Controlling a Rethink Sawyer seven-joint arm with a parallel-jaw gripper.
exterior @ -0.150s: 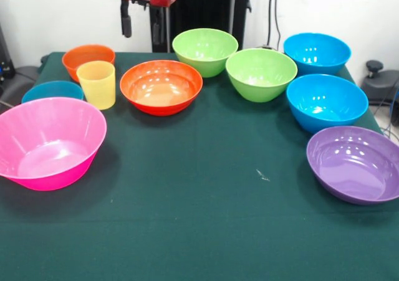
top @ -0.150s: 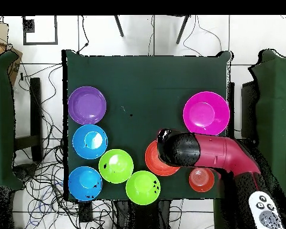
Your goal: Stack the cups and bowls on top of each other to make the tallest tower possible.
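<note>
Bowls (exterior @ -0.150s: 161, 86) sit unstacked below the raised pincer (exterior @ -0.150s: 142, 24), parted and empty.

Table cloth (exterior @ -0.150s: 206, 231) is dark green, plain. Bowls: pink (exterior @ -0.150s: 47, 144), purple (exterior @ -0.150s: 355, 164), three blue (exterior @ -0.150s: 326, 102) (exterior @ -0.150s: 317, 52) (exterior @ -0.150s: 52, 91), two lime green (exterior @ -0.150s: 260, 73) (exterior @ -0.150s: 205, 50), two orange (exterior @ -0.150s: 161, 86) (exterior @ -0.150s: 87, 58). Cup (exterior @ -0.150s: 97, 84) is translucent pale yellow. Arm (top @ -0.150s: 211, 151) is red and black.
</note>
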